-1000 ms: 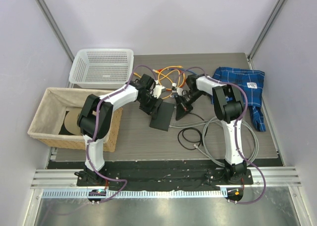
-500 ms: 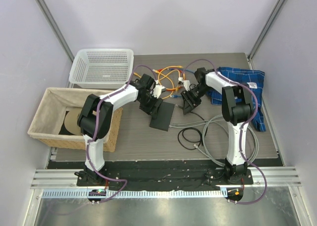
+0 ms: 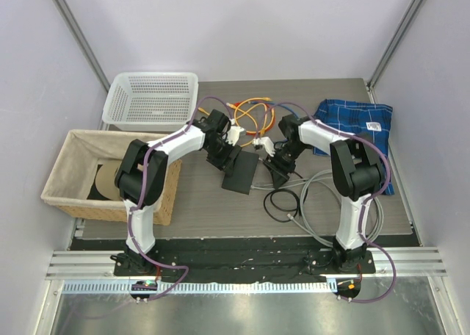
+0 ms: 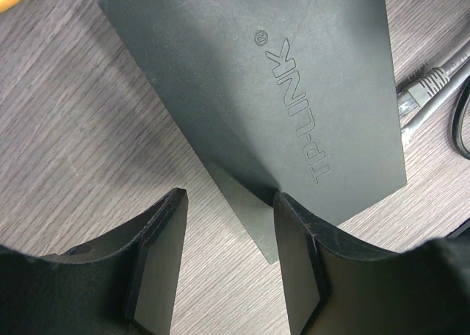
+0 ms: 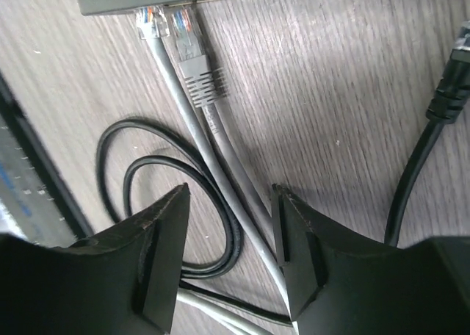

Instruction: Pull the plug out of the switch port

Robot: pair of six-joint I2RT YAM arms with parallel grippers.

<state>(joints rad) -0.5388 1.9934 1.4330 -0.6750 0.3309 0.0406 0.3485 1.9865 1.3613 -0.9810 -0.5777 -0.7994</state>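
**Pulling the plug: approach stage.** The switch [image 4: 279, 92] lies on the table [image 5: 330, 92] between the two arms. The left fingers [image 4: 158, 254] are spread across one corner of the switch. One overlaps its edge and the other stands clear, so nothing is clamped. The right fingers [image 5: 161, 247] are also apart and empty. They hang over two grey cables [image 5: 220, 144], whose ends meet the switch's port edge side by side: the booted plug [image 5: 187, 45] and the bare plug [image 5: 150, 23]. How deeply either is seated cannot be told.

To do the step well:
- Close the left fingers on the switch to brace it.
- Bring the right fingers up onto one plug body, not the cord.
- Pull straight along the cable, away from the port.

The likely faults are catching both cables at once and dragging an unbraced switch. A black cable [image 5: 139, 195] loops just beside the grey ones.
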